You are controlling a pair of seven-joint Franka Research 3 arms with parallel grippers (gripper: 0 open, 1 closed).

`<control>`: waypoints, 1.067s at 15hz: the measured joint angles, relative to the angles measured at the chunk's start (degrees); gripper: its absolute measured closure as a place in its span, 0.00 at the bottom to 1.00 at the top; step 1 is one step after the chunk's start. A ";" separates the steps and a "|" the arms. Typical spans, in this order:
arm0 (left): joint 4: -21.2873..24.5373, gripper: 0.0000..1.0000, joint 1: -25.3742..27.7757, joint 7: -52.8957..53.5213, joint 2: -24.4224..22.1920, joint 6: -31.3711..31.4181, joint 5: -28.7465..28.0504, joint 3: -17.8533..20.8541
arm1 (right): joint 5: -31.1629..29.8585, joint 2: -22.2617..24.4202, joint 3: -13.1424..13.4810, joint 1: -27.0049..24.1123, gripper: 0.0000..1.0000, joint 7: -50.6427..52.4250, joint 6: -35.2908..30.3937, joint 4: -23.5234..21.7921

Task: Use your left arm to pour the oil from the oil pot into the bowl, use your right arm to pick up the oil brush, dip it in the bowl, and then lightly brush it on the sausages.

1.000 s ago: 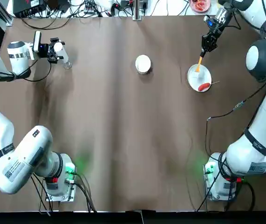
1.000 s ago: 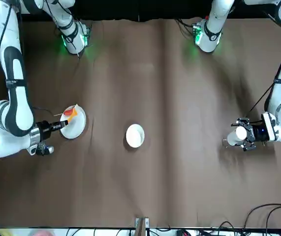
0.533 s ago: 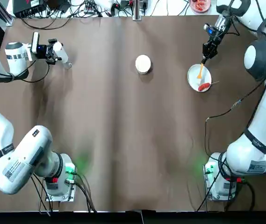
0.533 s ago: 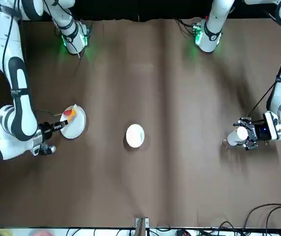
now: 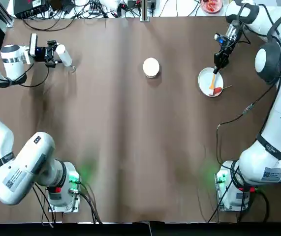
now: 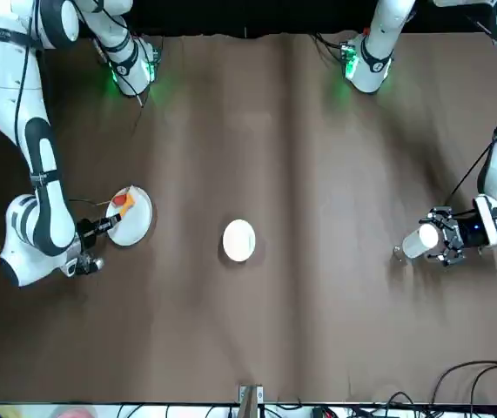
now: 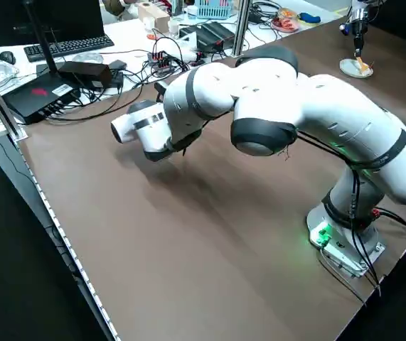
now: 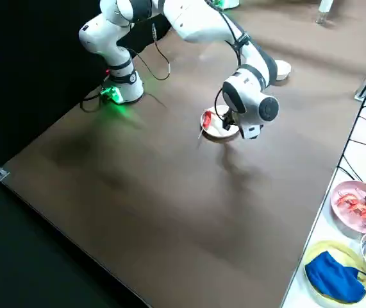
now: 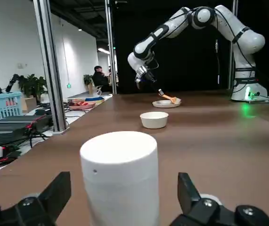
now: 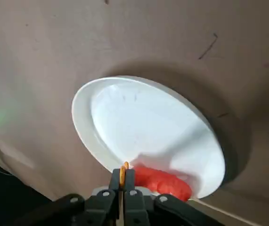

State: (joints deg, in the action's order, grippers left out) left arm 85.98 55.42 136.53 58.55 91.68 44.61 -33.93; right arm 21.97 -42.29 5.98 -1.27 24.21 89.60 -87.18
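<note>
Sausage [image 5: 216,90] lies on the white plate [image 5: 205,79] near the far right side of the bench [image 5: 130,147], red, with its thin stick poking off the plate's edge. The right claw [image 5: 221,57] hangs over the plate's far rim, its arm bent back from the far right corner, and its two fingers are pressed on the oil brush [image 5: 212,83], whose orange tip slants down onto the plate right by the sausage. The left arm is stretched out to the far left side, and the left claw [image 5: 53,53] lies sideways, open around the white oil pot [image 5: 63,55], which stands upright on the bench. The small white bowl [image 5: 151,67] sits alone in the far middle, well apart from both claws. Brown bench lies bare between the bowl and each claw, and all the way to the near edge.
</note>
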 joint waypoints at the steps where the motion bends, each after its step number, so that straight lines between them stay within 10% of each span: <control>1: -0.08 0.00 0.63 -0.45 -0.27 0.00 0.00 0.00 | -0.18 -0.18 0.00 -0.17 0.96 0.23 0.04 -0.01; 10: -0.78 0.00 2.42 -8.22 -10.52 0.98 -5.61 -2.37 | -2.85 -0.08 0.01 -1.97 0.96 1.06 2.26 0.64; 16: -1.94 0.00 -13.93 -19.82 -19.28 11.57 -6.97 -3.07 | -7.67 0.06 0.03 -2.84 0.96 1.08 2.91 2.49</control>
State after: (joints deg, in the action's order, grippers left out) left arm 84.04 41.48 116.71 39.27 103.25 37.64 -37.00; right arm 14.30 -42.24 6.01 -4.12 25.29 92.51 -84.69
